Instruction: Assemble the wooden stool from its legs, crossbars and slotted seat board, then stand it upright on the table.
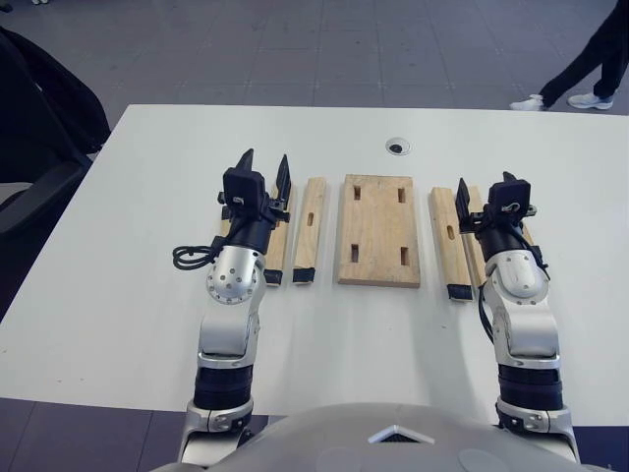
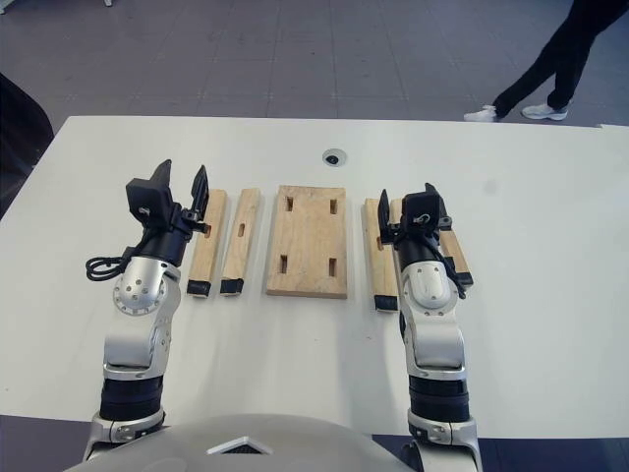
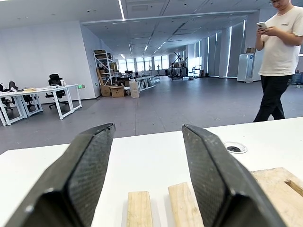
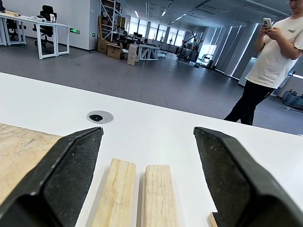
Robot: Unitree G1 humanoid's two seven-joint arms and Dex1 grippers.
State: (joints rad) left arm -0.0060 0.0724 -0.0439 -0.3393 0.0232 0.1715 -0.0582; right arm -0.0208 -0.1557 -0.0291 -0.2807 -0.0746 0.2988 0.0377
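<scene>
Squarely in the middle of the white table (image 1: 147, 197), as seen from the head cameras, the slotted seat board (image 1: 378, 229) is laid flat with its four slots facing up. A left pair of legs (image 1: 311, 228) is set out lengthwise beside one long edge of the board and a right pair of legs (image 1: 447, 241) beside the other, each black-capped at the near end. The left gripper (image 1: 264, 162) is held over the outer leg of the left pair, its fingers spread apart with nothing between them; the right gripper (image 1: 486, 183) is held likewise over the right pair, also parted and empty. A round cable port (image 1: 397, 147) is set into the tabletop beyond the board.

From the left wrist, the two dark fingers (image 3: 80, 179) are shown wide apart — two pale leg ends are framed in the gap, and a corner of the seat board is caught at the edge.

From the right wrist, the fingers (image 4: 236, 179) are again seen spread, with two legs lying side by side between them, the seat board off to one side and the cable port farther along the table.
</scene>
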